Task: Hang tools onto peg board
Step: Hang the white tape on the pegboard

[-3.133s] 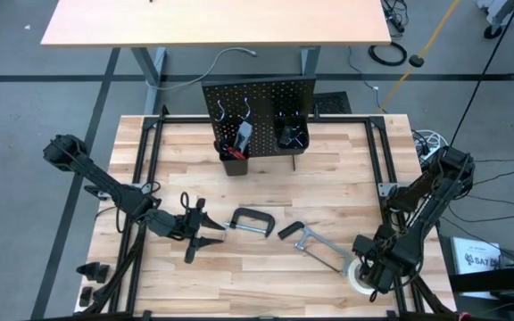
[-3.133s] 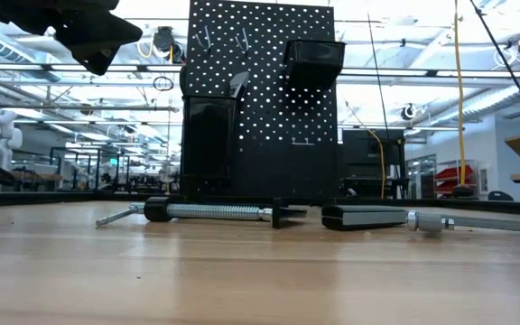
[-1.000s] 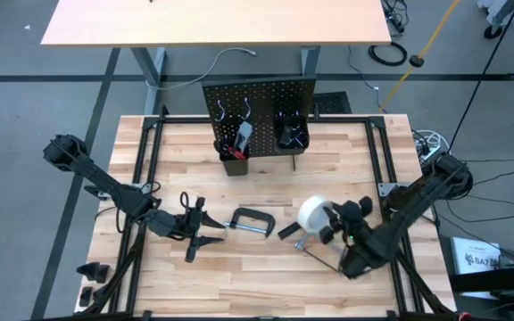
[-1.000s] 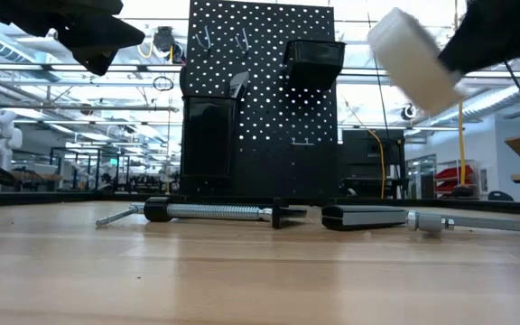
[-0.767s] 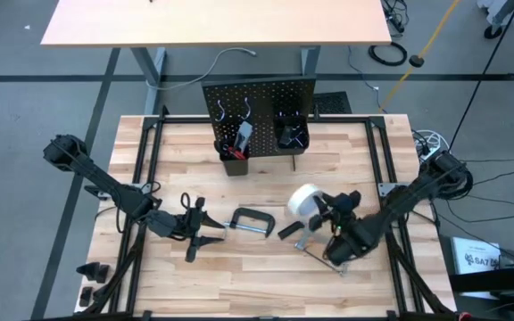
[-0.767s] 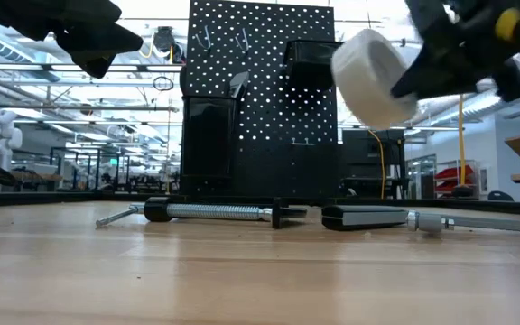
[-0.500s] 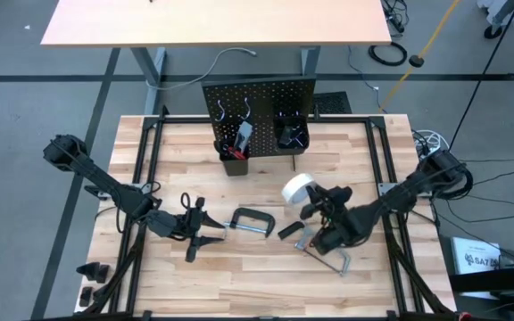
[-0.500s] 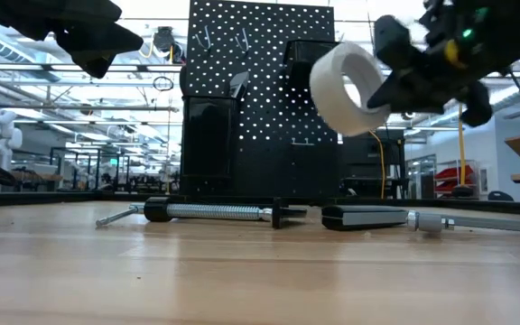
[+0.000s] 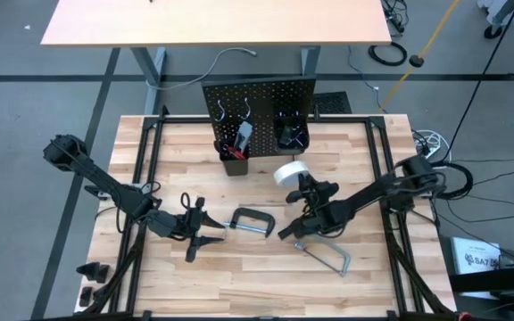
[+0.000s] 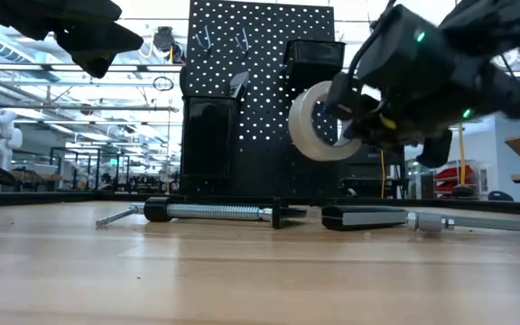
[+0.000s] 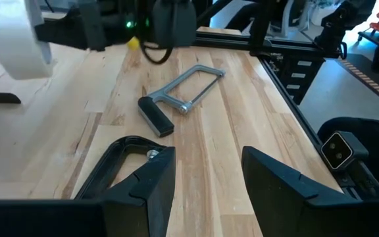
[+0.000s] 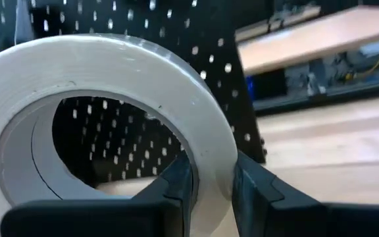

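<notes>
The right end effector (image 9: 300, 183) pinches the white tape roll (image 9: 287, 174) and holds it up in the air, just in front of the peg board (image 9: 259, 102). The left end effector (image 9: 205, 228) is open, well above the desk (image 9: 266, 276), near the black C-clamp (image 9: 252, 221).

Light wood plank counter (image 9: 194, 285), black frame rails along its sides. Peg board (image 9: 259, 100) stands upright at the far edge, middle. Lying flat on the counter: black C-clamp (image 9: 250, 222) near centre, grey hacksaw (image 9: 324, 253) just to its right, the two not touching.
</notes>
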Motion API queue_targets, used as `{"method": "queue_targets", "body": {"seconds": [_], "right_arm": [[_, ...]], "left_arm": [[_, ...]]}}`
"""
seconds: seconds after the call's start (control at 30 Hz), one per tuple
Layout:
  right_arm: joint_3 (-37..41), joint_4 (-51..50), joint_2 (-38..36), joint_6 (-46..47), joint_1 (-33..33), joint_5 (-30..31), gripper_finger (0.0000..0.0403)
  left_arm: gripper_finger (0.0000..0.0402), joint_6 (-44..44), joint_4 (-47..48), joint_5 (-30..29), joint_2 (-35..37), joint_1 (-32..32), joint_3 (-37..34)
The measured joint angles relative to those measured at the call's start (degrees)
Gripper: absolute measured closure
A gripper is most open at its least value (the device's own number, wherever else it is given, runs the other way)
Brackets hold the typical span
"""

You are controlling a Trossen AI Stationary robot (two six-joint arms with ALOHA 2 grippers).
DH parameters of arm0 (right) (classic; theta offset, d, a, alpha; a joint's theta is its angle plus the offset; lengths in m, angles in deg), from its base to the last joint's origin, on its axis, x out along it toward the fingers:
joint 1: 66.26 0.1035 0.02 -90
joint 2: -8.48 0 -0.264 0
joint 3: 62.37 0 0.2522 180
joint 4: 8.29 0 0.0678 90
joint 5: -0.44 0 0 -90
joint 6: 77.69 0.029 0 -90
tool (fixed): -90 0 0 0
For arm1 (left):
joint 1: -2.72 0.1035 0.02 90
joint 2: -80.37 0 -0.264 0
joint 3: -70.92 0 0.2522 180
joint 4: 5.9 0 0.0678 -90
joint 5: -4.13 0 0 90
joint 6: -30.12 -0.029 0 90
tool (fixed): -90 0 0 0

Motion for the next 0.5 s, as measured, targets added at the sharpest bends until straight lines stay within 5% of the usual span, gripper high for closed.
{"method": "queue_targets", "body": {"seconds": [0.5], "right_arm": [[0.0,19.3,9.2,-6.4,-8.2,2.4,0.034]], "left_arm": [[0.0224,-1.4,0.0,0.0,0.0,0.0,0.0]]}}
